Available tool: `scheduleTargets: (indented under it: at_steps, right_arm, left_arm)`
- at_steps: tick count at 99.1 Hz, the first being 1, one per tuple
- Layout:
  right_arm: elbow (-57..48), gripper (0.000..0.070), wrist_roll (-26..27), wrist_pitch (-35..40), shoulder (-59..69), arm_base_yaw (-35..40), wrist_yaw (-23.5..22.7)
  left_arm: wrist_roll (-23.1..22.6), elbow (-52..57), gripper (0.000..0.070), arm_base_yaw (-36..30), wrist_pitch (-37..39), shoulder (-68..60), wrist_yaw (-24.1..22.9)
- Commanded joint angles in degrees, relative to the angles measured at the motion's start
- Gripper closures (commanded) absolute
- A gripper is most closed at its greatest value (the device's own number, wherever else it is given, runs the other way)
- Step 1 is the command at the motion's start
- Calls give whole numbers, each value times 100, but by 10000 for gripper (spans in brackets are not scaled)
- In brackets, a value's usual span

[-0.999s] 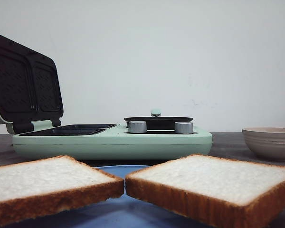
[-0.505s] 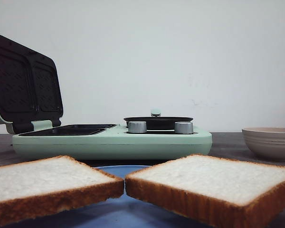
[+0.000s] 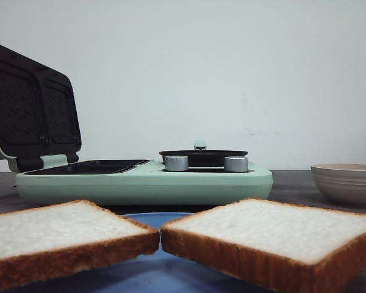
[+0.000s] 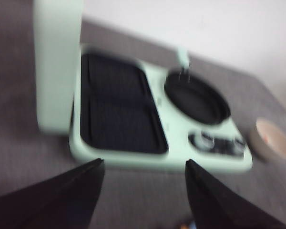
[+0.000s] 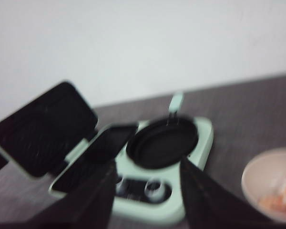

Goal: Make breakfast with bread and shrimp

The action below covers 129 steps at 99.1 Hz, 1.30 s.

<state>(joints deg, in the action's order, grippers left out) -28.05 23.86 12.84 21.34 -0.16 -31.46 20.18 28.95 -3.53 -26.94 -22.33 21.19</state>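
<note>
Nearest us on the left, we see one slice of bread (image 3: pixel 58 235) lying on a blue plate (image 3: pixel 152 268), with the second bread slice (image 3: pixel 274 235) just beside it on the right, their corners almost meeting. Behind them on the dark worktop (image 3: pixel 293 183) stands a mint-green breakfast maker (image 3: pixel 143 183): its lid (image 3: pixel 30 110) is raised at the far left over dark grill plates (image 4: pixel 117 112), and a small black pan (image 3: pixel 203 155) sits on its right half behind two silver knobs (image 3: pixel 176 163). Farther right we find a pale bowl (image 3: pixel 346 182); our right wrist view shows orange-pink pieces inside, too blurred to name. Our left pincer (image 4: pixel 143 191) hangs above the worktop with jaws spread wide, holding nothing. Our right pincer (image 5: pixel 148 191) is likewise parted and empty.
</note>
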Motion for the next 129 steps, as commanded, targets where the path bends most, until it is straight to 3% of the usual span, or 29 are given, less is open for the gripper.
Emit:
scheduleTargets:
  at_steps: [1,8,24,38,51,55,129]
  right_arm:
    - [-155,340,83,280,144,4,-101]
    - [-210,308,83,535,275,7,-240]
    - [-219,308,85,946,404,105,-367]
    - [-219,307,50,1185,400,251,-367]
    - [-219,308,55,1178,400,354,-507]
    - [-219,308,57,1178,400,387,-531]
    - [-219,308,59,1211,393,544,-608]
  left_arm:
    - [46,68,379,-9,-271,-151,223]
    - [46,68,379,-15,-544,-339,466]
    - [50,68,379,-136,-942,-772,1034]
    - [63,68,376,-293,-1397,-1058,1178]
    - [535,68,261,-415,-1419,-1305,1379]
    - [634,68,255,-446,-1403,-1375,1473]
    - [299,68,259,-914,-1292,-3816,1460]
